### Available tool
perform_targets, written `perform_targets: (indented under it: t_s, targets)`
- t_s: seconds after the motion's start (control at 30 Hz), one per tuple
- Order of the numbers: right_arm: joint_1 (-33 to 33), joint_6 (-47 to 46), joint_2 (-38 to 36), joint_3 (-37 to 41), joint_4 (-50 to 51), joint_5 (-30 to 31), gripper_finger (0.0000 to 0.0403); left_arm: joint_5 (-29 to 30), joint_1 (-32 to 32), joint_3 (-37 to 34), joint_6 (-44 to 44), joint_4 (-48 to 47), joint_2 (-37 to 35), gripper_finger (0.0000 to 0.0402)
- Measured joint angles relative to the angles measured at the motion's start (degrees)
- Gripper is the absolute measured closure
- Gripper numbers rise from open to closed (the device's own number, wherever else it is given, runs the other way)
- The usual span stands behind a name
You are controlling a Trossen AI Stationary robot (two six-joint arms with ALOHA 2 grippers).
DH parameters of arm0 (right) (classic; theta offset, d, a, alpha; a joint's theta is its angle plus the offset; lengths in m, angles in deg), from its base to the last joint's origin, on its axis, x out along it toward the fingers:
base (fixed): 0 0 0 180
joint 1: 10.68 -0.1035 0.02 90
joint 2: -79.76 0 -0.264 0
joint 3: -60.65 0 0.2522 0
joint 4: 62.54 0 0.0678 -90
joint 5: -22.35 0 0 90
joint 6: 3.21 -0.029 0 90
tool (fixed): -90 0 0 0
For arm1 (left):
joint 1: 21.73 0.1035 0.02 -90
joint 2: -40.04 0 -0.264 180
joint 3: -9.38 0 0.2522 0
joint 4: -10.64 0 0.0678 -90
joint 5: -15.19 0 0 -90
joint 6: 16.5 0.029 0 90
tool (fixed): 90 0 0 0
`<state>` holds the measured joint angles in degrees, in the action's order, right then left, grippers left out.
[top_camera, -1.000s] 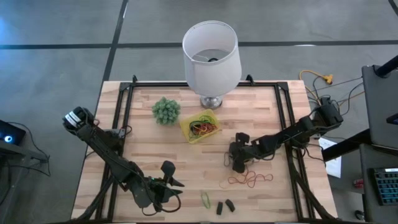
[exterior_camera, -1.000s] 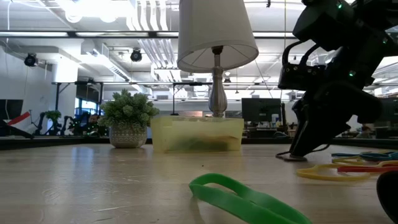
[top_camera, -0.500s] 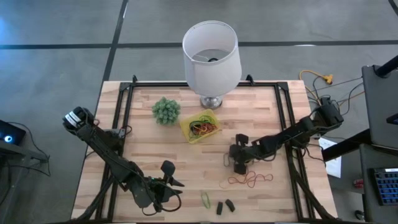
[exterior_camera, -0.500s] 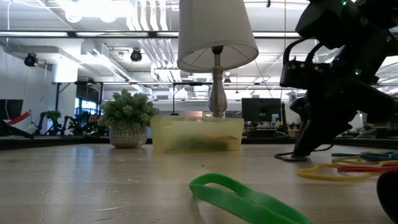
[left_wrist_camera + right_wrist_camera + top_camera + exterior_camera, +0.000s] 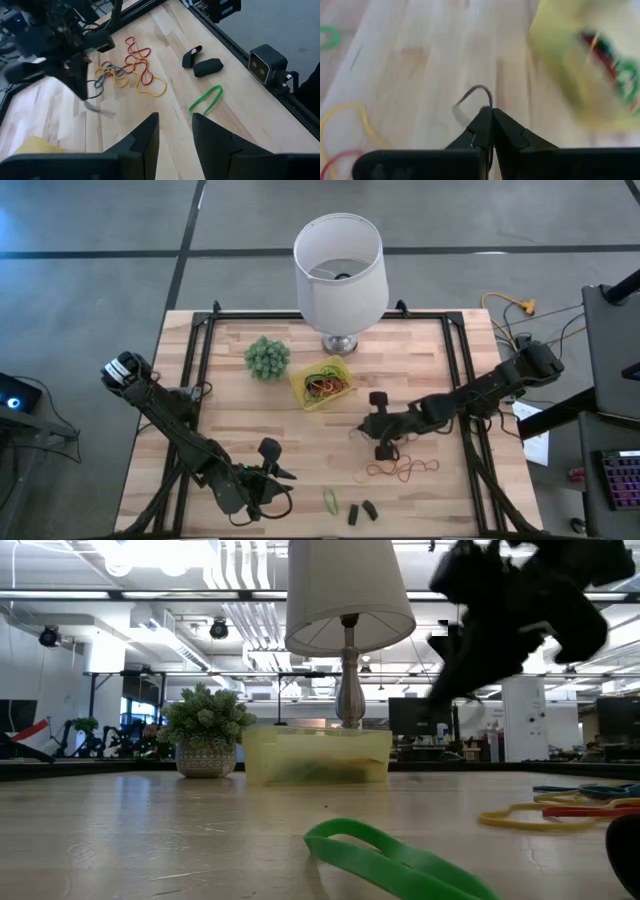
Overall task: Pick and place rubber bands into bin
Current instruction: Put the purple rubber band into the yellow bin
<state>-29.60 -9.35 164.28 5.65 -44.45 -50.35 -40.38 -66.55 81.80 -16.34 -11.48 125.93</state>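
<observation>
My right gripper (image 5: 364,430) hangs above the table between the yellow bin (image 5: 322,385) and a pile of loose rubber bands (image 5: 402,470). It is shut on a thin grey rubber band (image 5: 475,94). The bin, with several coloured bands inside, stands in front of the lamp base and shows blurred in the right wrist view (image 5: 585,65). A green band (image 5: 330,500) lies flat near the front edge. My left gripper (image 5: 283,473) waits open at the near left, with nothing between its fingers (image 5: 150,140). My right gripper pinches the grey band at one spot of its loop (image 5: 489,107) between its two shut fingertips. The fingers come from above, slanting down. The band is lifted clear of the table and hangs slack below the fingers (image 5: 96,106).
A white lamp (image 5: 340,270) stands at the far middle, just behind the bin. A fuzzy green ball plant (image 5: 267,357) sits to the bin's left. Two small dark stubby pieces (image 5: 361,511) lie by the green band. Bare wood lies between the bin and the pile.
My right gripper has risen from the table, where its tips stood by the pile, and gone toward the bin. It has taken a thin grey band up with it, lifted clear of the wood. The pile stays where it was.
</observation>
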Motion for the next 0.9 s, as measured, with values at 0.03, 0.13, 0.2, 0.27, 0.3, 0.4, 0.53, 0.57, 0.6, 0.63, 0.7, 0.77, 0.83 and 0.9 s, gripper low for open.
perform_targets:
  t_s: [0.03,0.13,0.2,0.27,0.3,0.4,0.53,0.57,0.6,0.63,0.7,0.77,0.83,0.9]
  targets:
    - [0.0,1.65,-0.01,-0.84,-0.08,0.75,0.0394,0.0,0.0,0.0,0.0,0.02,0.0,0.0301]
    - [0.13,6.47,-0.01,-3.35,-0.09,2.61,0.0394,0.02,0.0,0.0,0.0,0.02,0.0,0.0301]
    - [0.17,9.67,-0.01,-5.06,-0.23,5.08,0.0394,0.03,0.0,0.0,0.06,0.04,0.0,0.0301]
    - [0.39,12.62,-0.01,-6.78,-0.22,9.1,0.0394,0.04,0.0,0.0,0.09,0.04,0.0,0.0301]
    - [0.65,14.05,-0.01,-7.64,-0.23,11.19,0.0394,0.03,0.03,0.0,0.11,0.04,0.0,0.0301]
    - [2.51,17.93,-0.03,-10.16,-0.28,15.32,0.0394,0.04,0.13,-0.02,0.17,0.11,0.0,0.0301]
    - [7.15,20.12,-0.01,-12.81,-0.39,15.76,0.0394,0.07,0.13,-0.05,0.39,0.15,0.02,0.0301]
    - [8.49,20.12,-0.01,-13.28,-0.41,15.76,0.0394,0.07,0.11,-0.09,0.39,0.15,0.02,0.0301]
    - [9.92,20.1,-0.01,-13.66,-0.41,15.74,0.0394,0.07,0.11,-0.13,0.39,0.15,0.02,0.0301]
    - [11.29,20.0,0.01,-13.95,-0.45,15.68,0.0394,0.07,0.12,-0.17,0.38,0.14,0.04,0.0301]
    - [14.11,19.66,0.01,-14.17,-0.43,14.63,0.0394,0.07,0.11,-0.18,0.31,0.13,0.07,0.0301]
    - [16.77,18.93,0.08,-14.26,-0.4,12.32,0.0394,0.07,0.12,-0.2,0.28,0.13,0.09,0.0301]
    - [19.27,17.98,0.08,-14.25,-0.46,8.91,0.0394,0.07,0.11,-0.21,0.26,0.13,0.09,0.0301]
    - [21.46,17.31,0.58,-13.64,-2.65,5.36,0.0394,0.07,0.12,-0.24,0.26,0.12,0.09,0.0301]
